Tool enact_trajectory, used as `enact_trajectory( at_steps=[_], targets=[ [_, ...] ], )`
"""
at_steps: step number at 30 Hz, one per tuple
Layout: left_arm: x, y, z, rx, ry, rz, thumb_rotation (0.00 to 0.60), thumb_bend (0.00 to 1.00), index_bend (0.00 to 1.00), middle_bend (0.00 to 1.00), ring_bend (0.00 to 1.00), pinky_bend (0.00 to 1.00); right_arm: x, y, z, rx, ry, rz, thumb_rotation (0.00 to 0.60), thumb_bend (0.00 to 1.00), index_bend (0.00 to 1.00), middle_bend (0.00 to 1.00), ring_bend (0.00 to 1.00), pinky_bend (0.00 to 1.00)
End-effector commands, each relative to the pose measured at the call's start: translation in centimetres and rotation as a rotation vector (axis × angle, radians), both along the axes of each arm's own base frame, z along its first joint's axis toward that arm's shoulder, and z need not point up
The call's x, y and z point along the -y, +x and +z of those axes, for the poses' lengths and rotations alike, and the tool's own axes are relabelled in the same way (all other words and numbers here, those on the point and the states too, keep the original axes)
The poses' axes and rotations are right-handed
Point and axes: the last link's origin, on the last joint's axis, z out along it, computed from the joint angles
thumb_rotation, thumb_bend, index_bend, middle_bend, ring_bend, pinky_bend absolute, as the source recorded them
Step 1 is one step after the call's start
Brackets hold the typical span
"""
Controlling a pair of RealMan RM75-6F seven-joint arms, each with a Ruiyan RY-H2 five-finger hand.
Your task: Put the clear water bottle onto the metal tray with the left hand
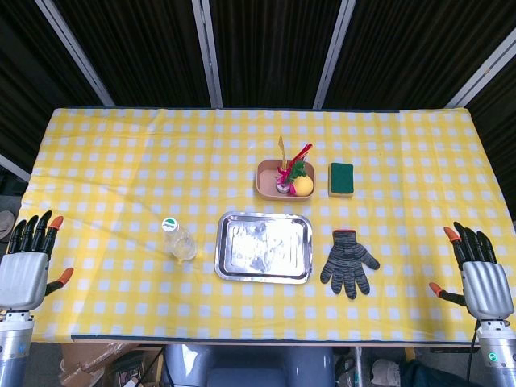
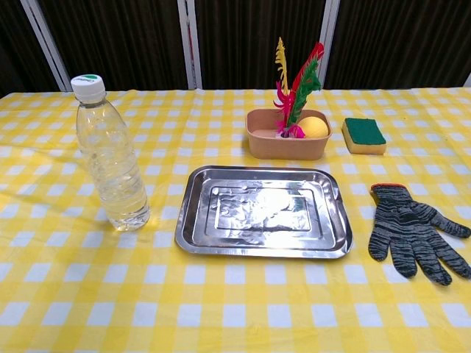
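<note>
A clear water bottle with a white cap stands upright on the yellow checked cloth, just left of the metal tray. The tray lies flat and holds nothing. My left hand hovers at the table's left front edge, fingers spread, holding nothing, well to the left of the bottle. My right hand is at the right front edge, fingers also apart and holding nothing. Neither hand shows in the chest view.
A grey knit glove lies right of the tray. Behind the tray sits a tan bowl with a yellow ball and feathers, and a green-and-yellow sponge beside it.
</note>
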Motion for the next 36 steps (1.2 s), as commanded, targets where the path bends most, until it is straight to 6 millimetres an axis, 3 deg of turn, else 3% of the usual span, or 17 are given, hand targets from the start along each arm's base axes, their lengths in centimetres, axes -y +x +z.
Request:
enact_trajectory(
  at_steps=[1, 23, 27, 33, 36],
  targets=[
    [0.1, 0.0, 0.0, 0.005, -0.005, 0.001, 0.600, 0.23, 0.01, 0.00, 0.00, 0.00, -0.1, 0.0, 0.0, -0.004, 0.001, -0.002, 0.600, 0.05, 0.05, 0.00, 0.00, 0.00],
    [0.2, -0.2, -0.2, 0.055, -0.033, 0.017, 0.600, 0.23, 0.02, 0.00, 0.00, 0.00, 0.1, 0.2, -0.3, -0.002, 0.011, 0.007, 0.600, 0.05, 0.05, 0.00, 0.00, 0.00],
    [-0.3, 0.6, -1.2, 0.198, -0.128, -0.009, 0.600, 0.22, 0.04, 0.02, 0.00, 0.00, 0.2, 0.0, -0.5, -0.002, 0.028, -0.006, 0.600, 0.05, 0.05, 0.00, 0.00, 0.00],
    [-2.5, 2.7, -4.0, 0.717, -0.364, 0.007, 0.600, 0.20, 0.05, 0.03, 0.00, 0.00, 0.2, 0.1, -0.8, -0.001, 0.042, -0.006, 0.600, 0.05, 0.05, 0.00, 0.00, 0.00],
    [-3.6, 3.4, -5.1, 0.799, -0.422, 0.010, 0.600, 0.20, 0.05, 0.02, 0.00, 0.00, 0.3, 0.0, -0.7, 0.001, 0.040, -0.012, 0.600, 0.05, 0.05, 0.00, 0.00, 0.00]
  ],
)
